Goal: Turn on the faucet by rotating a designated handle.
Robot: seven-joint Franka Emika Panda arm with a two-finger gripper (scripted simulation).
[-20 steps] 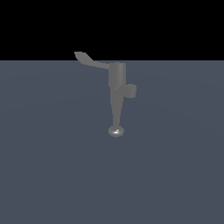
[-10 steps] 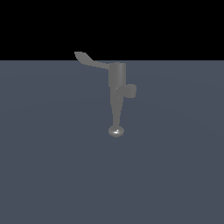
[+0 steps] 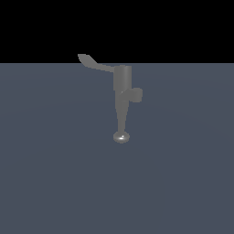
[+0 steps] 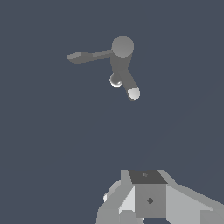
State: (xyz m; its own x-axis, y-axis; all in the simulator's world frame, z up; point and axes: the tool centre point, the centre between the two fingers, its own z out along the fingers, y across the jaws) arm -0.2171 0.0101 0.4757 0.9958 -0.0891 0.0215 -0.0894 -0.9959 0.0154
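Observation:
The faucet (image 3: 122, 87) is a small matte grey fixture standing on the dark floor, its tapered spout ending in a shiny rounded knob (image 3: 121, 136). The handle (image 3: 93, 63), a thin curved lever with a flared tip, reaches from the cylinder's top toward the exterior view's left. The wrist view looks down on the faucet (image 4: 122, 47), with the handle (image 4: 85, 56) sticking out to one side. My gripper (image 4: 146, 192) shows only as pale blocky parts at the frame's edge, well apart from the faucet. Its fingertips are not clear, and it is absent from the exterior view.
A short stubby side knob (image 3: 135, 94) juts from the cylinder toward the exterior view's right. The flat slate-grey floor (image 3: 183, 173) spreads all around the faucet, with black background above it.

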